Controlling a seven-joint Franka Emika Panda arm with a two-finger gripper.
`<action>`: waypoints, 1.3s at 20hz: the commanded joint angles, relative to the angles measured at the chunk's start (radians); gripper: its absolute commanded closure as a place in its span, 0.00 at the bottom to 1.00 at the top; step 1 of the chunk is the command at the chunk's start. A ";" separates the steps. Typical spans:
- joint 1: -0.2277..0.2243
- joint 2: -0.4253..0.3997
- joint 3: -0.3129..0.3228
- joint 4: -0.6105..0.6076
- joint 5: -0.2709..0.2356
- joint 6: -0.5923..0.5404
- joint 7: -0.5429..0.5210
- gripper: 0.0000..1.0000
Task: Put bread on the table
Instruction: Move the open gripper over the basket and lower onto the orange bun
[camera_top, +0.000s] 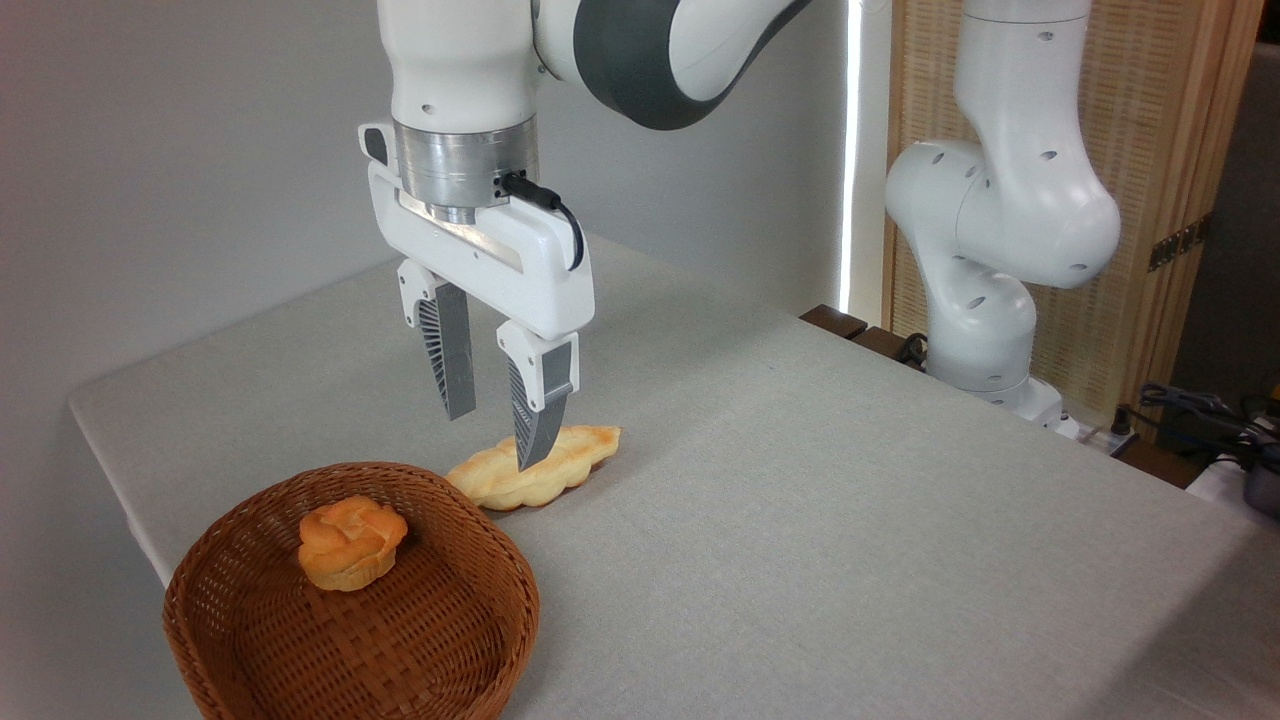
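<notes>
At far left we note the table (800, 520) edge running close beside the basket (250, 640), which sits at the near left corner with little cloth to spare on that side. The bun (350, 543) lies inside the basket, on its floor toward the back wall, upright, apart from the rim and untouched. We judge it light and soft, with a knotted top that may crumble or dent under hard pressure; the safer hold appears to be across its rounded flanks, low enough to clear the swirl, with modest closing force. The basket wall stands close behind it, so a straight descent from above looks cleaner than any angled entry. Moving right, the gripper (495, 435) hangs above the cloth behind the basket, jaws fully open and holding nothing. One fingertip overlaps the loaf (535, 465) in this view; whether it touches we cannot tell. The loaf rests on the table just beside the basket's rear rim. Further right the cloth is open and bare across a broad area, offering ample room to set the bun down, well short of the arm's base (985, 370) at the far edge.
</notes>
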 joint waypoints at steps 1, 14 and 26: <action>-0.007 0.027 -0.004 0.008 -0.011 0.044 -0.002 0.00; -0.019 0.185 -0.092 0.009 -0.038 0.356 -0.004 0.00; -0.019 0.281 -0.135 0.008 -0.025 0.483 0.007 0.00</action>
